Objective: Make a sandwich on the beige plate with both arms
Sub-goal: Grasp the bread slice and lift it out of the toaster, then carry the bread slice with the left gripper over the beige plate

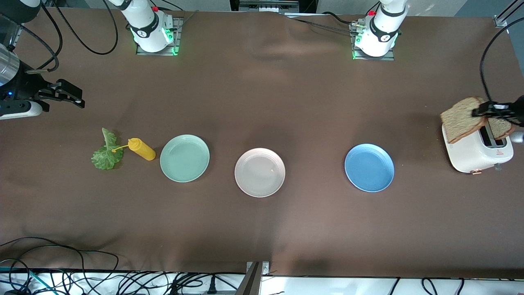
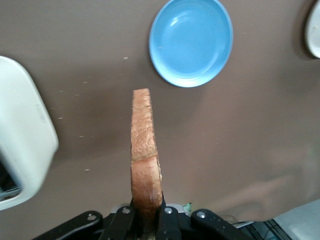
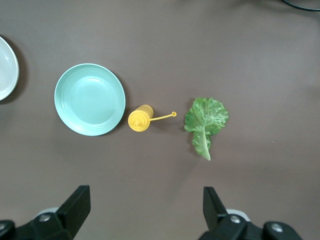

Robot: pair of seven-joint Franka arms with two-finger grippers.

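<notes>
The left hand is up over the white toaster at the left arm's end of the counter, closed on a slice of brown bread. The left wrist view shows the slice edge-on, clamped between the fingers by its crust. A second slice shows at the toaster's top, partly hidden by the hand; whether it sits in a slot cannot be told.

The right hand hangs over the right arm's end of the counter with its fingers spread wide and nothing between them. It waits.

The beige plate lies flat near the middle of the counter, bare apart from a small speck. The mint green plate lies beside it toward the right arm's end; the blue plate lies toward the left arm's end, between the beige plate and the toaster.

A yellow squeeze bottle lies just beside the mint green plate, its open cap strap reaching toward the lettuce leaf. The leaf lies flat on the counter, under the right hand's camera, apart from all the plates.
</notes>
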